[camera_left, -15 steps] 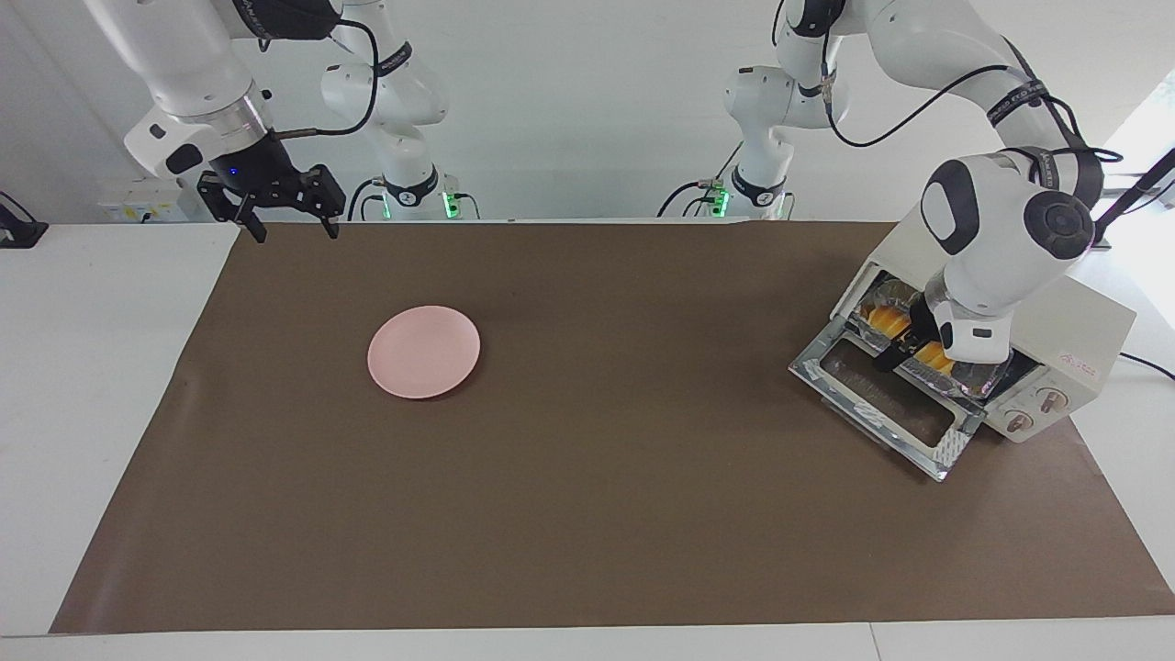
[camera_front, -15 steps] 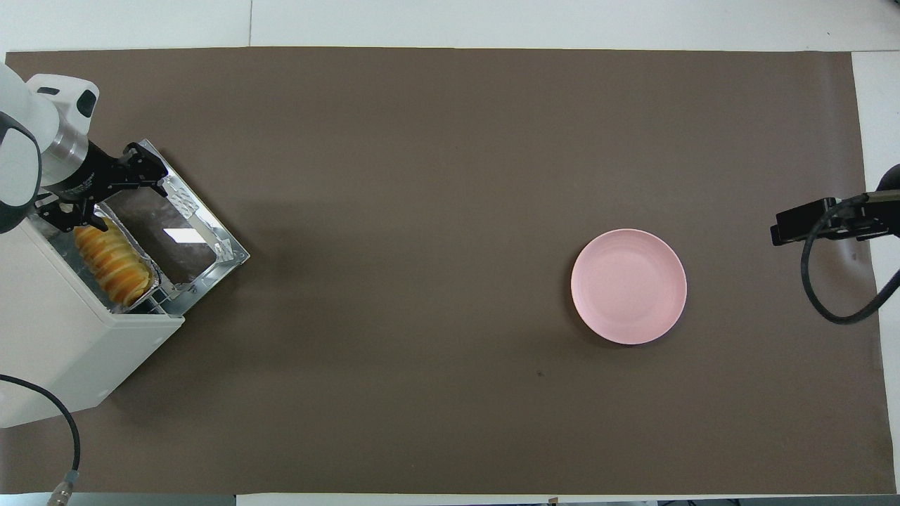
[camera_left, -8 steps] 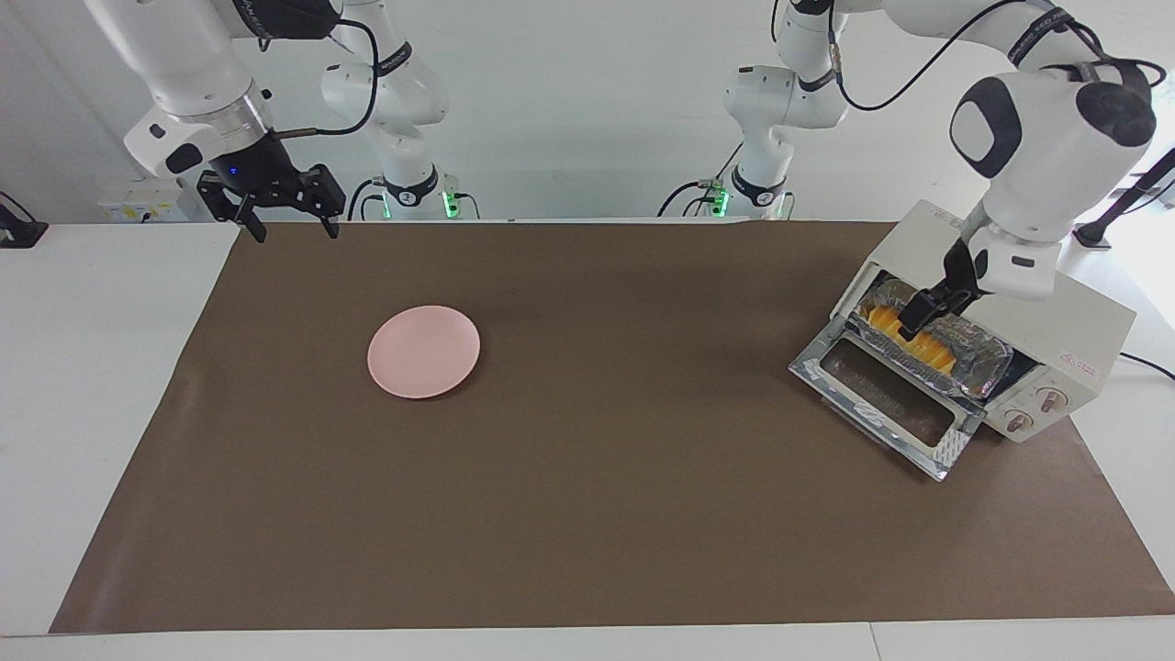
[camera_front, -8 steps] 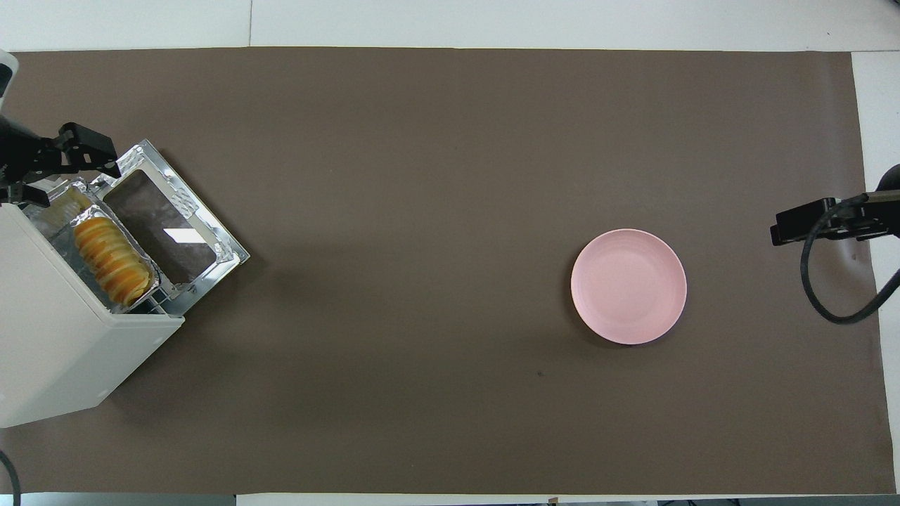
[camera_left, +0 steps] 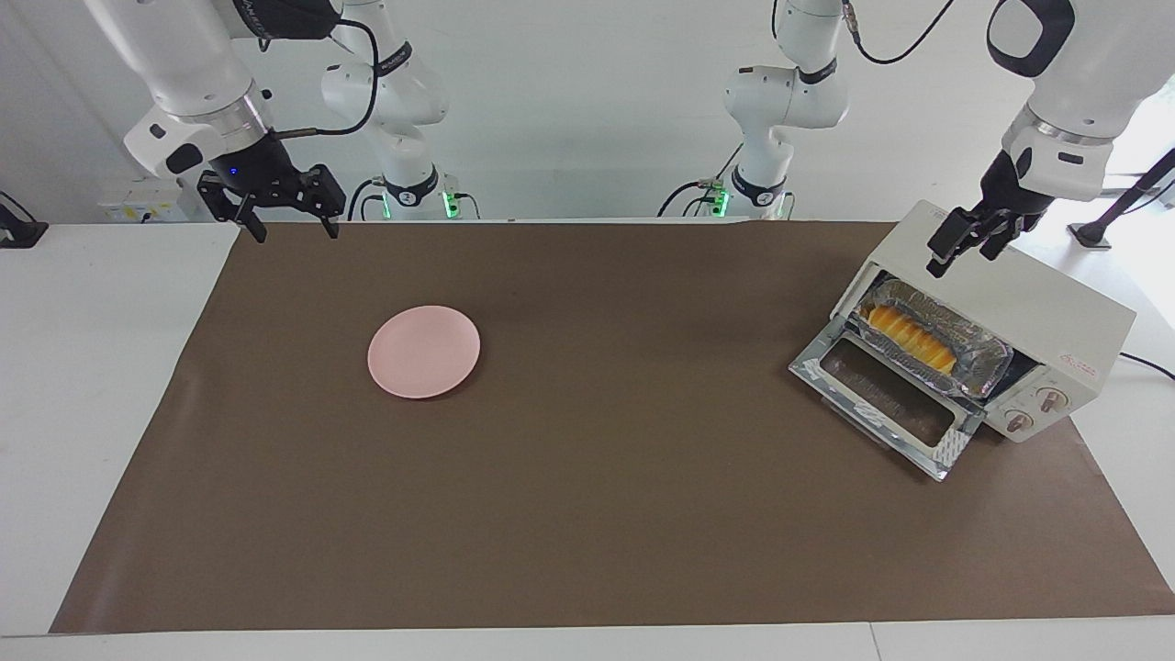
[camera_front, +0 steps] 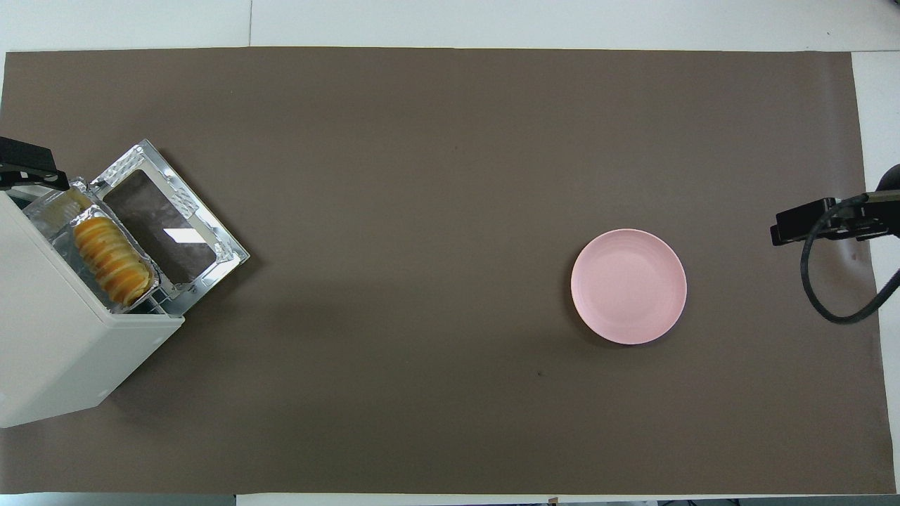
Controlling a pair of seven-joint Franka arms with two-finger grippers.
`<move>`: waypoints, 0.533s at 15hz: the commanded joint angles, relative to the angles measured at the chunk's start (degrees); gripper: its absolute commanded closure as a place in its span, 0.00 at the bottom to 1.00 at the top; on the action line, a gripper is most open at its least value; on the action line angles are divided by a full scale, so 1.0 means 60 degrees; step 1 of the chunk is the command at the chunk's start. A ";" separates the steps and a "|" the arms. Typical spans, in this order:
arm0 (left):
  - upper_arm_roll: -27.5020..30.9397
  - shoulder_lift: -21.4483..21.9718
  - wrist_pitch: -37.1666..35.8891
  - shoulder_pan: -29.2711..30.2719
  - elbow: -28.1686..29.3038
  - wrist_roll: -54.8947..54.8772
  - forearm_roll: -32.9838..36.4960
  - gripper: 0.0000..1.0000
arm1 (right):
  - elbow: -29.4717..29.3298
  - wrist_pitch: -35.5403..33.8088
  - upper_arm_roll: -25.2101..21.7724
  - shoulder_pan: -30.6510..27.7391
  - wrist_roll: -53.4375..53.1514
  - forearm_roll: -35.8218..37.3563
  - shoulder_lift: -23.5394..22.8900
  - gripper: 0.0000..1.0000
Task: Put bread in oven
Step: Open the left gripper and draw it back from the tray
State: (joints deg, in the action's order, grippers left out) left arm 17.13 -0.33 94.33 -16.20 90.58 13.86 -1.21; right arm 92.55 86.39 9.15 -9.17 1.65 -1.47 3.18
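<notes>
A round pink plate (camera_left: 423, 352) sits bare on the brown mat (camera_left: 597, 514), toward the right arm's end of the table and well apart from everything else. The mat covers most of the white table (camera_left: 83, 386). There's also a crinkly silver foil tray (camera_left: 982, 353) at the left arm's end.

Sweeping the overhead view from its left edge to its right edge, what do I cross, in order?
oven with the bread in its foil tray → open oven door → pink plate → right gripper
</notes>
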 commanded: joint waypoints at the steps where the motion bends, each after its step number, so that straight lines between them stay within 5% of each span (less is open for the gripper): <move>1: 0.0017 0.0070 -0.0076 -0.0099 0.0123 -0.0113 0.0128 0.00 | 0.0087 -0.0087 0.0071 -0.0128 0.0266 0.0070 0.0099 0.00; 4: -0.0274 0.0085 -0.0324 0.0323 0.0094 -0.0403 0.0143 0.00 | 0.0087 -0.0072 0.0057 -0.0128 0.0266 0.0070 0.0099 0.00; 8: -0.2865 0.0100 -0.0399 0.2724 0.0138 -0.0904 0.0128 0.00 | 0.0087 -0.0087 0.0057 -0.0128 0.0266 0.0070 0.0099 0.00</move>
State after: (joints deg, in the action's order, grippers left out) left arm 6.37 -0.47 92.70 -5.90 90.71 9.92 -1.20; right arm 92.55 86.39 9.15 -9.17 1.65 -1.47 3.18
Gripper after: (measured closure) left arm 0.000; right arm 0.000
